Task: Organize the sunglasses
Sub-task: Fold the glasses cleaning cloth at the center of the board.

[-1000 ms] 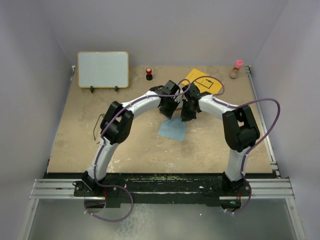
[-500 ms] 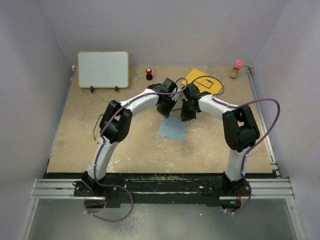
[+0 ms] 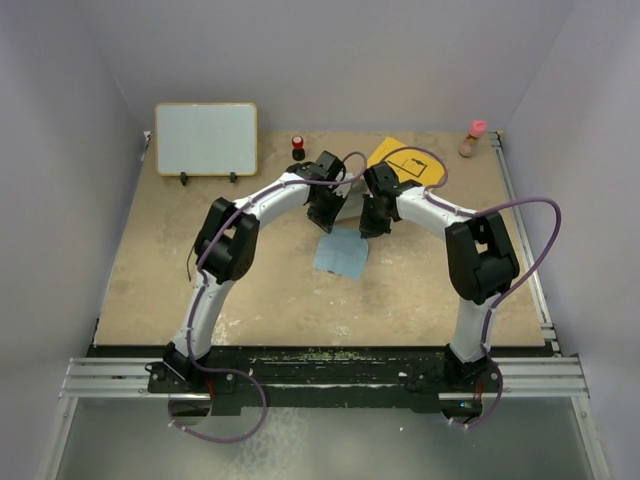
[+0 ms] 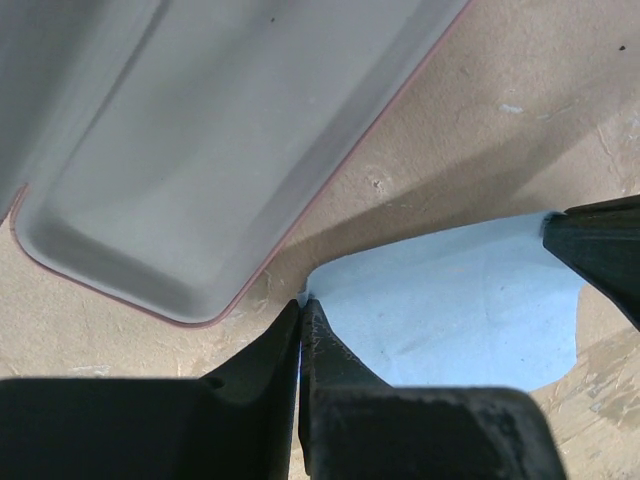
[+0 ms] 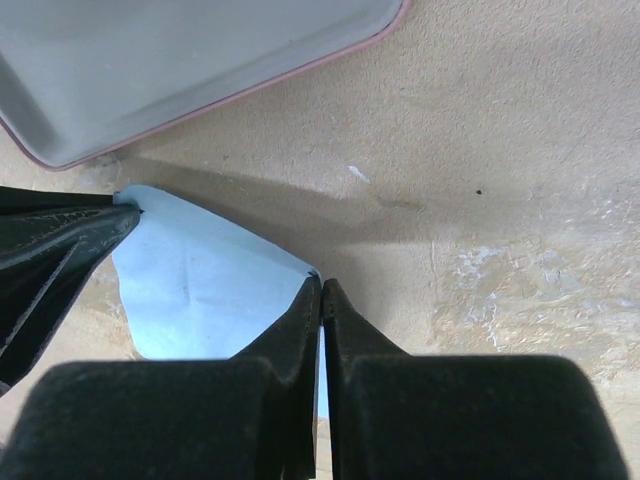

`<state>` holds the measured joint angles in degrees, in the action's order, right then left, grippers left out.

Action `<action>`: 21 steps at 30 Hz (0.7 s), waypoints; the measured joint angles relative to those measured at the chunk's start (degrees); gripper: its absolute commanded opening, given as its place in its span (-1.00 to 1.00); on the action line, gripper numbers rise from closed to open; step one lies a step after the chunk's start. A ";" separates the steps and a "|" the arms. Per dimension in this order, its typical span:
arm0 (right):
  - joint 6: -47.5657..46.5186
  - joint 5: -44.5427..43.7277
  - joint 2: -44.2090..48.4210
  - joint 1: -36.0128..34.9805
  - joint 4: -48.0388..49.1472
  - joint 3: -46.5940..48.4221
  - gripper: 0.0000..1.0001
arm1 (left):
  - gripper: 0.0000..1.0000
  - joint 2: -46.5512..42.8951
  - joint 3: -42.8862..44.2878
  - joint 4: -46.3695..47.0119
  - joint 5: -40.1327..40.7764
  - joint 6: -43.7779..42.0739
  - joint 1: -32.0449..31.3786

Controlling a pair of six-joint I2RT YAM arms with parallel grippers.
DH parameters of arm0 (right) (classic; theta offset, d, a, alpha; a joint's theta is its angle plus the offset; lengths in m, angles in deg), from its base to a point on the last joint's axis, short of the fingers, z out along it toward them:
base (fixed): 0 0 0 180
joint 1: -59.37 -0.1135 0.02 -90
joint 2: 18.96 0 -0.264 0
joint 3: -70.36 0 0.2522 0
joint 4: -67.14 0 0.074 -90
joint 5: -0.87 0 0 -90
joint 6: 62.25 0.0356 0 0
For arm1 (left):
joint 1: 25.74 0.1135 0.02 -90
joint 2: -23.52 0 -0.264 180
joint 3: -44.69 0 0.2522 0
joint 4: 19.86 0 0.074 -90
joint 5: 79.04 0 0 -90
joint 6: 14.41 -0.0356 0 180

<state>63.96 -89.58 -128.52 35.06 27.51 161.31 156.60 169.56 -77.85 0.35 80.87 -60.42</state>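
Observation:
The light blue cloth hangs between both grippers over the table's middle. My left gripper is shut on its one corner, as the left wrist view shows on the cloth. My right gripper is shut on the other corner, also in the right wrist view with the cloth. The open pinkish case, grey inside, lies just beyond the cloth. The sunglasses show only as a thin dark line at the table's left, mostly behind my left arm.
A white board stands at the back left. A small red and black object and a yellow sheet lie at the back. A pink-capped bottle stands in the back right corner.
Both grippers have moved only slightly, and the blue cloth with them. Both stay shut on its corners.

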 measured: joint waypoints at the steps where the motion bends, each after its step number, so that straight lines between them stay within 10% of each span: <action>1: -0.09 -0.02 0.00 0.00 0.00 0.02 -1.00 | -0.91 -0.02 0.00 0.00 -0.26 -0.09 0.00; 21: -1.38 0.13 0.74 0.00 0.68 0.85 -1.00 | -0.92 -10.03 -5.05 3.17 -1.14 -5.11 -0.04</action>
<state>62.58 -89.44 -127.78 35.06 28.19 162.16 146.56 164.51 -74.68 -0.79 75.76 -60.46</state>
